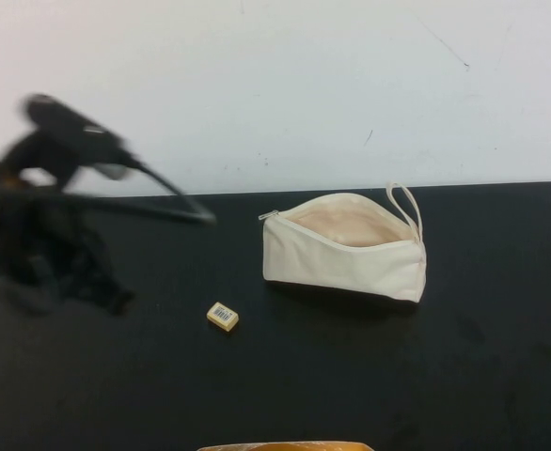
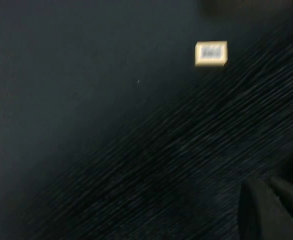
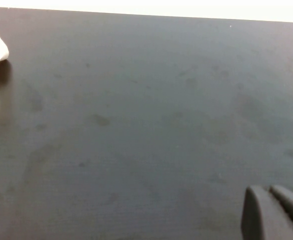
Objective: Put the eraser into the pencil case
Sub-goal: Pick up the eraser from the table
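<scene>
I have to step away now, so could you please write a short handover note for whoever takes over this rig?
Left gripper: raised over the table's left side, holding nothing, away from the eraser.
Right gripper: low over bare table right of the pencil case, holding nothing.
Eraser lies on the table, front-left of the case, label up.
Case stands unzipped, mouth open.
Done: nothing yet. Left: grasp eraser, drop it into the case.

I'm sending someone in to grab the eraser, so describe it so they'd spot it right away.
On the black table, find the cream pencil case standing unzipped; the eraser lies apart from it, toward the robot's left and nearer the robot. It's a tiny yellowish block with a barcode label on top.
</scene>
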You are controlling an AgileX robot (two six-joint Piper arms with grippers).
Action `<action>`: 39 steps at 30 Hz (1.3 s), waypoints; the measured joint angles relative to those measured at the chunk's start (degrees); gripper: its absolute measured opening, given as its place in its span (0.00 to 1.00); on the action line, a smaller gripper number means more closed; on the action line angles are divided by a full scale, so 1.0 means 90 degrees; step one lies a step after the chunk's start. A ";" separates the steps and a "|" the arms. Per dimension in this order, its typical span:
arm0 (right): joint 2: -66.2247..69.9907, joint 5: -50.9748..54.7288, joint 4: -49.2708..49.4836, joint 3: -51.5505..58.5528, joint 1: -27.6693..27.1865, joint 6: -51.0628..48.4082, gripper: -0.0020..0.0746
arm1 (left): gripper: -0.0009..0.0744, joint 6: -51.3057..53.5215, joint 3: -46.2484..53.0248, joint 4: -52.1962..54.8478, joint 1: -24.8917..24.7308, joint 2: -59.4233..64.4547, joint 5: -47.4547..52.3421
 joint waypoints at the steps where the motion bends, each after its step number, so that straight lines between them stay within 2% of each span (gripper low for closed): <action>1: 0.0000 0.0000 0.0000 0.0000 0.0000 0.0000 0.02 | 0.01 -0.0212 -0.0176 0.0284 -0.0185 0.0290 0.0088; 4: 0.0000 0.0000 0.0000 0.0000 0.0000 0.0000 0.02 | 0.02 -0.0723 -0.0717 0.0865 -0.0589 0.1088 0.0398; 7: 0.0000 0.0000 0.0000 0.0000 0.0000 0.0000 0.02 | 0.08 -0.0965 -0.1258 0.0965 -0.0801 0.1819 0.0650; 9: 0.0000 0.0000 0.0000 0.0000 0.0000 0.0000 0.02 | 0.17 -0.1018 -0.1595 0.0805 -0.0841 0.2275 0.0719; 14: 0.0000 0.0000 0.0000 0.0000 0.0000 0.0000 0.02 | 0.55 -0.1075 -0.2188 0.0536 -0.0866 0.3172 0.0740; 17: 0.0000 0.0000 0.0000 0.0000 0.0000 0.0000 0.02 | 0.67 -0.1017 -0.2353 0.0536 -0.0866 0.3631 0.0691; 24: 0.0000 0.0000 0.0000 0.0000 0.0000 0.0000 0.02 | 0.70 -0.0845 -0.2393 0.0451 -0.0854 0.4504 0.0102; 39: 0.0000 0.0000 0.0000 0.0000 0.0000 0.0000 0.02 | 0.70 -0.0759 -0.2435 0.0390 -0.0717 0.5237 -0.0628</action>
